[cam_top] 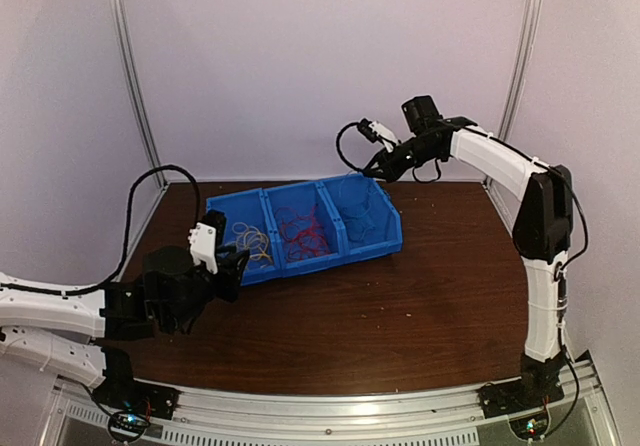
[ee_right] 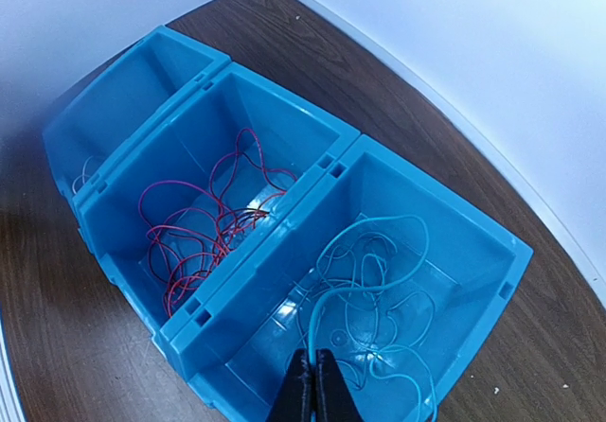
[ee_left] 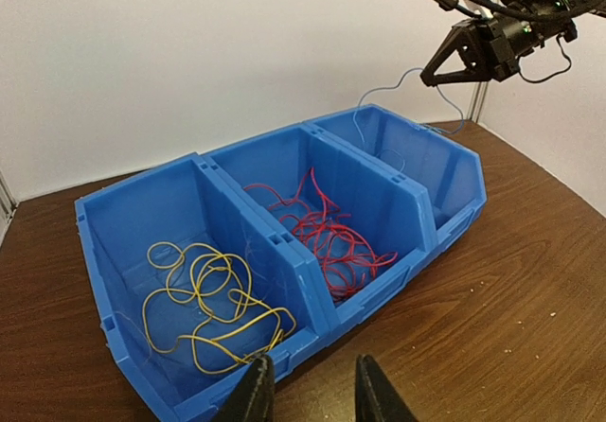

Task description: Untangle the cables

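From above, my left gripper (cam_top: 236, 264) sits well above the brown table (cam_top: 420, 306), just beside the near corner of the blue three-compartment bin (cam_top: 385, 241), at the end where the yellow cables (cam_top: 252, 241) lie. The red cables (cam_top: 305, 236) fill the middle compartment. My right gripper (cam_top: 375, 169) hangs over the far rim of the third compartment, whose contents are too faint to make out from here. In my left wrist view, my left fingers (ee_left: 256, 394) stand a moderate gap apart with nothing between them, pointing at the front wall of the bin (ee_left: 454, 185). The yellow cables (ee_left: 208, 299) sprawl in loose loops on the floor of the nearest compartment, and the red cables (ee_left: 327, 237) are heaped in the middle one, with a few loops leaning up its back wall. From the farthest compartment a thin strand of the blue cables (ee_left: 379, 89) rises above the rim to the tip of my right gripper (ee_left: 428, 74). In my right wrist view, my right gripper (ee_right: 312, 360) has its fingers pressed together, pinching a strand of the blue cables (ee_right: 327, 304). The rest of that bunch lies in open loops on the floor of the compartment below. The red cables (ee_right: 199, 237) are tangled in the next compartment, and a pale bit of wire shows in the far one, its colour unclear.
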Action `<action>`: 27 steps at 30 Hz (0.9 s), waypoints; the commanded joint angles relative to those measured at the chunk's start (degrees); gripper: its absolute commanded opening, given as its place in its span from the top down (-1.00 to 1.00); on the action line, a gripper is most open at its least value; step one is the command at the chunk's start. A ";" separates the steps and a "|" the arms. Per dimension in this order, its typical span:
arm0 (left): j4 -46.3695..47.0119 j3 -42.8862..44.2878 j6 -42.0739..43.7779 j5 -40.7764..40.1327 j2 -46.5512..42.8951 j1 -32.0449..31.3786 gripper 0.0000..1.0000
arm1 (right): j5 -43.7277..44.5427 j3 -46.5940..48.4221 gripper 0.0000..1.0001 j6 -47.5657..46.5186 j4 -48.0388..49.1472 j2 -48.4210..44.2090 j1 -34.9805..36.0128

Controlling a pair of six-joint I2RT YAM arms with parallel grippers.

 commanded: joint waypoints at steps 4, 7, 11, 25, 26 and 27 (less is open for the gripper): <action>-1.00 -1.24 -2.00 -1.57 -2.59 0.40 0.37 | -2.49 3.96 0.95 4.85 2.10 5.01 1.11; -1.29 -1.66 -2.10 -1.77 -3.60 0.45 0.37 | -2.60 4.13 0.95 6.16 2.82 6.85 1.08; -1.13 -2.23 -2.45 -1.94 -4.34 0.43 0.35 | -2.84 4.40 0.80 7.68 3.24 8.90 1.17; -11.82 5.72 -6.41 1.27 -4.94 9.37 -0.35 | 4.17 -12.10 -0.03 5.36 7.18 -9.11 -2.00; -13.90 7.36 -6.62 2.67 -4.60 11.56 -0.35 | 4.42 -15.02 -0.06 5.10 8.59 -12.01 -2.88; -16.68 9.21 -6.74 3.73 -4.18 13.92 -0.36 | 4.50 -17.67 -0.09 4.52 9.94 -14.72 -3.79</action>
